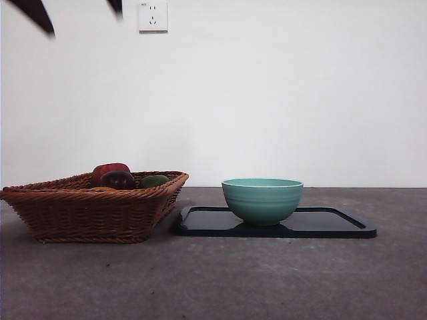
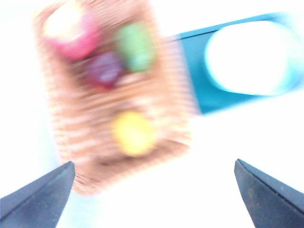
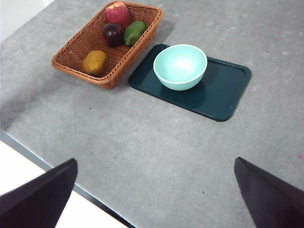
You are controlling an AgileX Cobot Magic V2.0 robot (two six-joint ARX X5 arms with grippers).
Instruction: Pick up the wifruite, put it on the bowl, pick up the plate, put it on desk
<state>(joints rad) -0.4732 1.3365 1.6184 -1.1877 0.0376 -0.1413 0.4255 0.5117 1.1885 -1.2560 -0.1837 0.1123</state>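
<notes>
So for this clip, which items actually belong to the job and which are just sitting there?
Job items:
- wifruite, in the basket
- bowl, on the dark tray
- desk
- left gripper, open above the basket

Bystanders:
- wicker basket
- red apple
- dark purple fruit
- green fruit

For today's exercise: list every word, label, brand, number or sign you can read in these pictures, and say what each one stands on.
None can be read.
Wall socket: a small mark in its top left corner, too small to read.
Basket, fruit, bowl, tray, desk: no text shows.
Left wrist view: too blurred to show any.
</notes>
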